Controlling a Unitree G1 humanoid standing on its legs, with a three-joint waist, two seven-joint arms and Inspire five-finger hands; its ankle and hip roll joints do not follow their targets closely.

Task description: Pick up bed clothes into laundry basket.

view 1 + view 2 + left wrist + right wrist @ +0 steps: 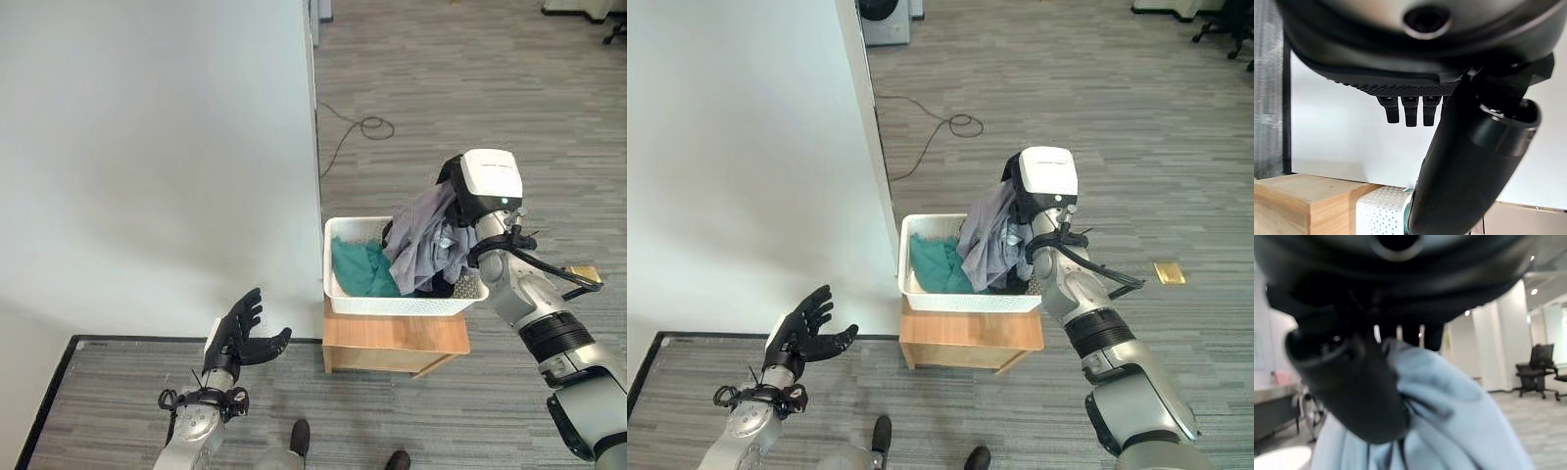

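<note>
The right hand [1027, 201] grips a grey garment [989, 235] above the white laundry basket [965, 299]. The left hand [803, 333] hovers spread, holding nothing.

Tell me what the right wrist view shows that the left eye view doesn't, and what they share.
Right wrist view alone: the thumb pinching folds of the grey cloth from close up, with a room behind holding an office chair.

Left eye view alone: the white laundry basket on a wooden stand, a green garment inside it, the white wall, and the open left robot hand in front of the wall.

Both: the right robot hand shut on the grey cloth, held above the basket.
</note>
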